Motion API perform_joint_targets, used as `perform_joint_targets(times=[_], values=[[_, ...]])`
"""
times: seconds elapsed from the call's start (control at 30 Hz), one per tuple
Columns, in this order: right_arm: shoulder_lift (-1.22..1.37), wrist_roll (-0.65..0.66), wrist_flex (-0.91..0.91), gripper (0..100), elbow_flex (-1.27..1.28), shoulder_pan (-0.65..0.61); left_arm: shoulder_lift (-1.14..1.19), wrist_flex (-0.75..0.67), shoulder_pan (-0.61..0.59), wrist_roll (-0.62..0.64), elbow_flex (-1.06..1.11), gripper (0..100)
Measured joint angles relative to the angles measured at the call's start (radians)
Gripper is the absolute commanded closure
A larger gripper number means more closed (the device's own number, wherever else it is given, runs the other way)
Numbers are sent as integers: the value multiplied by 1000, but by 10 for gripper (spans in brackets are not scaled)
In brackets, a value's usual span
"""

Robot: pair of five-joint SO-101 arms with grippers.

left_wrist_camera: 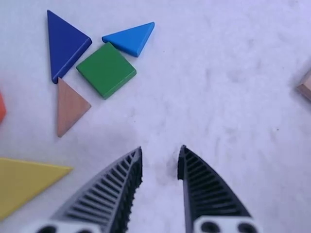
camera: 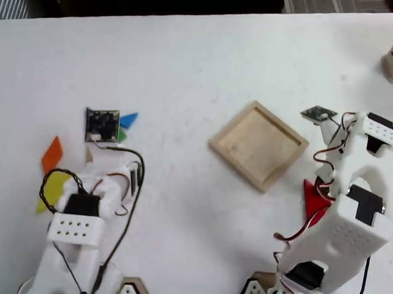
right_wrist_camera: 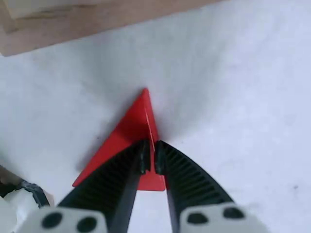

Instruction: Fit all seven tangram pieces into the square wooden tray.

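The right arm (camera: 346, 231) is hiding much of the red triangle (camera: 310, 199) in the high view; it is lying near the tray (camera: 259, 146), with the right pincer (right_wrist_camera: 151, 148) clamping its edge. The left pincer (left_wrist_camera: 160, 150) is hanging with jaws apart over bare table (left_wrist_camera: 233, 73), near the green square (left_wrist_camera: 106, 69), the yellow piece (left_wrist_camera: 24, 182) being cut off.

Left pincer (left_wrist_camera: 159, 153) hangs low over the counter (left_wrist_camera: 233, 97), jaws slightly parted. Right pincer (right_wrist_camera: 150, 148) points down, jaws pinched on a red triangle (right_wrist_camera: 129, 130).
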Motion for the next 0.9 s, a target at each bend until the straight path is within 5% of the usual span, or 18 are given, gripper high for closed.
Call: perform_joint_targets(times=[0.27, 0.57, 0.9], values=[[-51, -51, 78, 639, 15, 2, 0, 0, 2, -34, 0, 861], [-374, -241, -55, 858, 330, 2, 0, 0, 2, -35, 0, 861], [-582, -437, -311, 827, 698, 41, 0, 0, 2, -35, 0, 861]])
